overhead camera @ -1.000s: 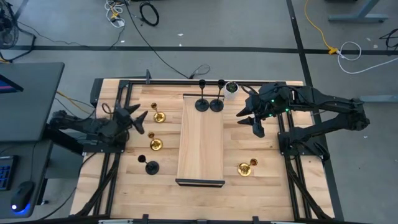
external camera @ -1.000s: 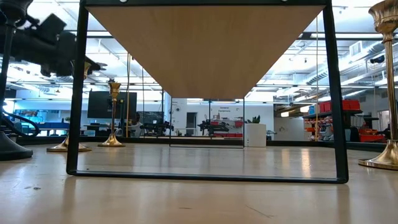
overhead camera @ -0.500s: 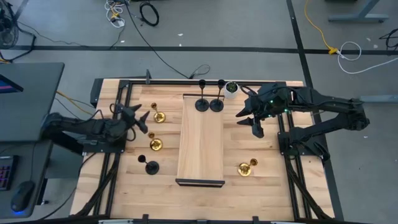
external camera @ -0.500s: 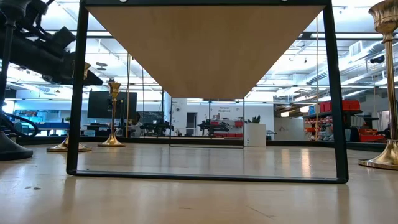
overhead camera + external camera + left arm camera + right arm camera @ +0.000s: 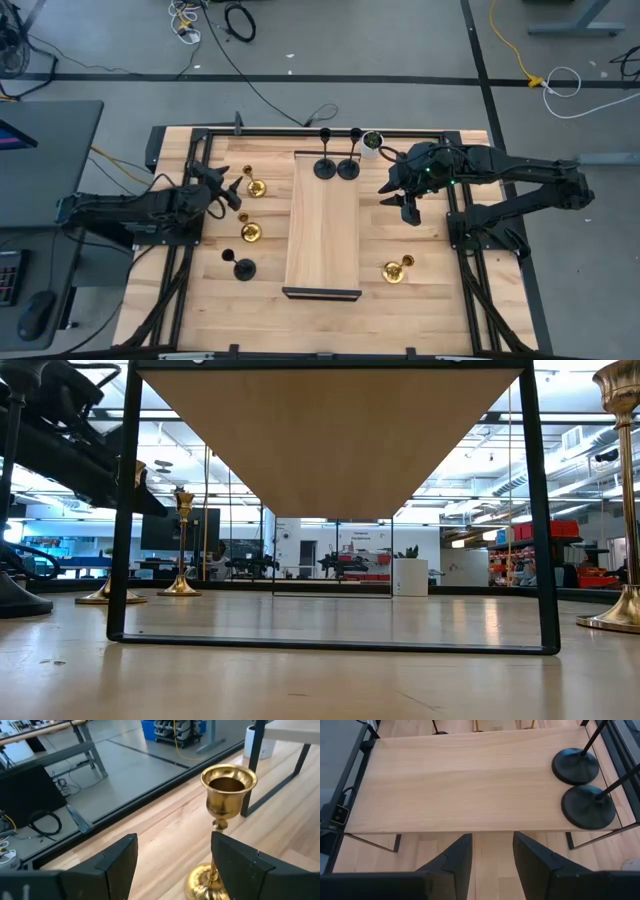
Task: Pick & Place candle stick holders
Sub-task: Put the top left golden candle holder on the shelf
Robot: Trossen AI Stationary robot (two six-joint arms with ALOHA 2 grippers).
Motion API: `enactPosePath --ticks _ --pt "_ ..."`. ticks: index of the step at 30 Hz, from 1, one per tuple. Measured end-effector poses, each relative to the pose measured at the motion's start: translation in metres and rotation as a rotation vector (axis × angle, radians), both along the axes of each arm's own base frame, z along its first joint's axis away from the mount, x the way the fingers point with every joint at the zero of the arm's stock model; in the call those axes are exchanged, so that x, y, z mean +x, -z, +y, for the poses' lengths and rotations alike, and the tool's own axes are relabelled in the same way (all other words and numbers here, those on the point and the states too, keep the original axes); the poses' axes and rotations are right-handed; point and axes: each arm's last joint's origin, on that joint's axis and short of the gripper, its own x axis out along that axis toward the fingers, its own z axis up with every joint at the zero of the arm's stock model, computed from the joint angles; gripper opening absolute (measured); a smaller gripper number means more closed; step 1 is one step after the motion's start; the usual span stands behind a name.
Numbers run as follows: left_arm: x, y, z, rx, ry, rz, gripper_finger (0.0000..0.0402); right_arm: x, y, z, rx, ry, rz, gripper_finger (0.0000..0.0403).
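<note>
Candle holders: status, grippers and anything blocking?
Left gripper open, lined up on brass holder, not gripping. Right gripper open, empty, beside shelf. Two black holders on shelf. Nothing blocking.

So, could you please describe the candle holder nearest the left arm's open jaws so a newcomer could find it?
Start at the raised wooden shelf in the table's middle. On its left-arm side stand two brass holders and a black one; it is the brass holder at the far end, unlike its brass twin mid-table.

The high view looks straight down on the whole table (image 5: 320, 300). The low view sits at table height, facing level under the raised shelf (image 5: 335, 430). The left wrist view looks closely at a brass holder (image 5: 222, 820); the right wrist view looks down onto the shelf.
</note>
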Motion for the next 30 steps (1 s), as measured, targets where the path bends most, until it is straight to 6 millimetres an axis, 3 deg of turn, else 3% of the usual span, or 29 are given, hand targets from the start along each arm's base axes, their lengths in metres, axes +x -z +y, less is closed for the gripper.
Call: enactPosePath --ticks 7,30 --pt "0.009 -0.003 0.006 -0.008 0.105 0.004 0.0252 0.000 0.000 0.000 -0.002 -0.001 -0.007 0.0142" --pt "0.030 0.006 0.025 -0.072 0.185 0.031 0.0252 0.000 0.000 0.000 -0.002 -0.001 -0.007 0.0142"
